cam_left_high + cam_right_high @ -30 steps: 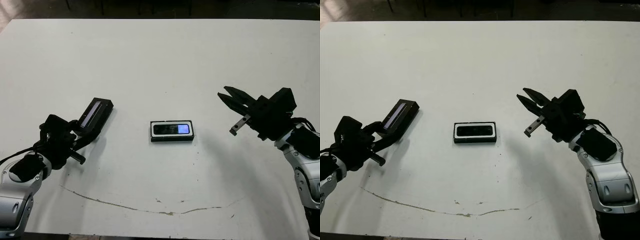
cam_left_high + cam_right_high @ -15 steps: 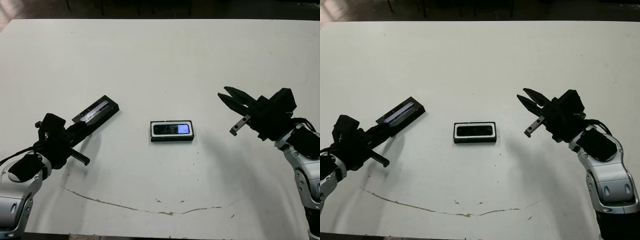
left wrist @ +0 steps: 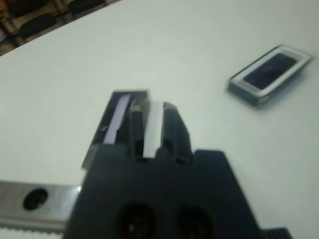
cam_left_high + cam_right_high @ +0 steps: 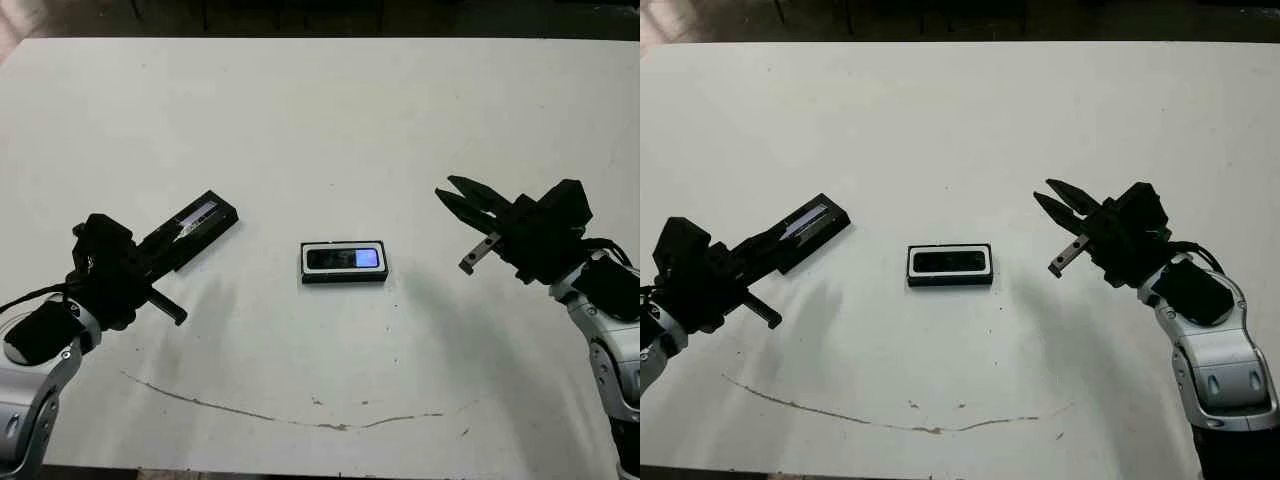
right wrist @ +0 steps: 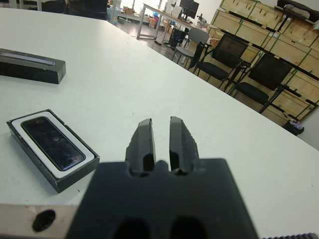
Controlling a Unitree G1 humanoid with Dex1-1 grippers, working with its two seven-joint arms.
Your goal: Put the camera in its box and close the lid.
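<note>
the lid now lies flat on the worktop, lowered from its tilt; the left hand is at its near end, grip unclear. the camera sits in the box; closing remains. the right hand hovers slightly apart.

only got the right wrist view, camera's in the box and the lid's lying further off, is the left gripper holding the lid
Observer: No. In the left wrist view the left gripper is shut with nothing between its fingers; the lid is beside them, not between.
Operator: is the lid flat
Observer: Yes. From the head camera it lies flat on the table, to the robot's left of the box.
Operator: where's my gripper against the box
Observer: The right gripper hangs to the box's right, open, well apart from it.
</note>
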